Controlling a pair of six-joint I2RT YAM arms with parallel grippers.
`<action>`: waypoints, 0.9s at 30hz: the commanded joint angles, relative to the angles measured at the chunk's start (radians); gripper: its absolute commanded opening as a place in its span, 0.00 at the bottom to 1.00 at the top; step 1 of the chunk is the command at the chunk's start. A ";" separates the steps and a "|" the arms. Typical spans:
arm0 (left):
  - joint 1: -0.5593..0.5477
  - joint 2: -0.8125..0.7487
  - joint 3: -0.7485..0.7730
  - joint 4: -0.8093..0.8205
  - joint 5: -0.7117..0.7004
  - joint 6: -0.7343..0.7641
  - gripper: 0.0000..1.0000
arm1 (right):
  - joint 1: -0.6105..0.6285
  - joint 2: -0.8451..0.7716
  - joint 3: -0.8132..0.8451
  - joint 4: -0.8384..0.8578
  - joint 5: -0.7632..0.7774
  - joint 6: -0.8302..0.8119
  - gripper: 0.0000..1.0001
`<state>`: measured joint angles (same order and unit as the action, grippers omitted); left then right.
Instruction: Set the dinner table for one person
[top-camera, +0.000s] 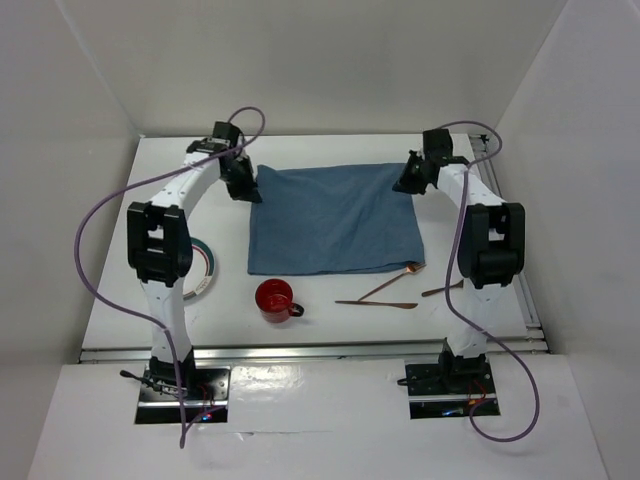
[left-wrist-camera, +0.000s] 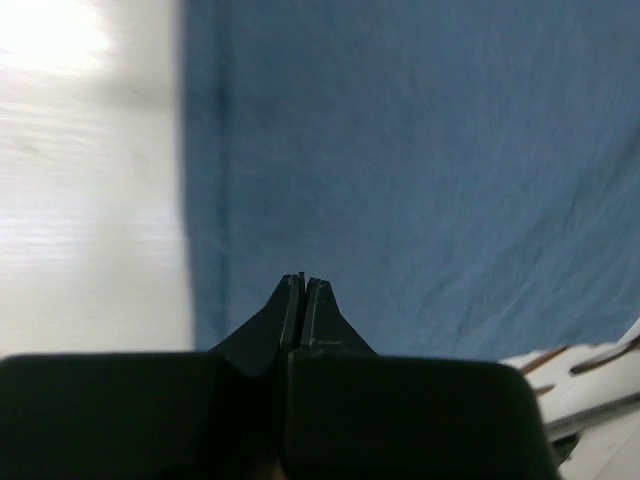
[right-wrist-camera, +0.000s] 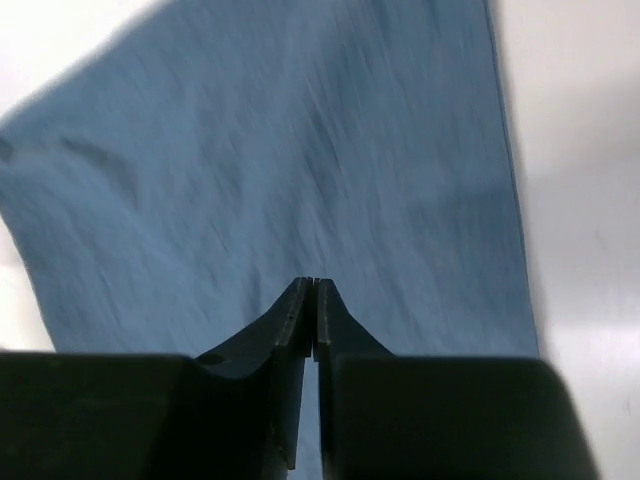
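Note:
The white dinner table (top-camera: 330, 150) carries a blue cloth placemat (top-camera: 335, 220) spread flat in its middle. My left gripper (top-camera: 245, 190) hovers at the mat's far left corner. In the left wrist view its tips (left-wrist-camera: 303, 280) are pressed together over the blue cloth (left-wrist-camera: 430, 170), with nothing seen between them. My right gripper (top-camera: 408, 183) is at the mat's far right corner. Its tips (right-wrist-camera: 315, 282) also meet above the cloth (right-wrist-camera: 300, 150), and no fold shows between them.
A red cup (top-camera: 275, 298) stands near the mat's front left corner. Copper cutlery (top-camera: 378, 303) lies in front of the mat, with another piece (top-camera: 440, 290) by the right arm. A stripe-rimmed plate (top-camera: 205, 265) sits partly behind the left arm.

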<state>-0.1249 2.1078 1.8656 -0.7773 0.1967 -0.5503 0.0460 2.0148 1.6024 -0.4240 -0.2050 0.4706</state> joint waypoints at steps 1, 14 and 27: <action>-0.085 -0.026 -0.092 0.029 -0.031 0.017 0.00 | 0.015 -0.088 -0.122 0.044 0.042 -0.023 0.10; -0.045 0.083 -0.247 0.084 -0.056 -0.037 0.00 | 0.117 -0.062 -0.294 0.031 0.092 -0.044 0.09; 0.077 0.052 -0.226 0.043 -0.094 0.006 0.00 | 0.216 0.009 -0.252 0.011 0.130 -0.024 0.09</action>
<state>-0.0658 2.1635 1.6394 -0.6941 0.2203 -0.6006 0.2497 2.0033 1.3437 -0.3927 -0.1253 0.4454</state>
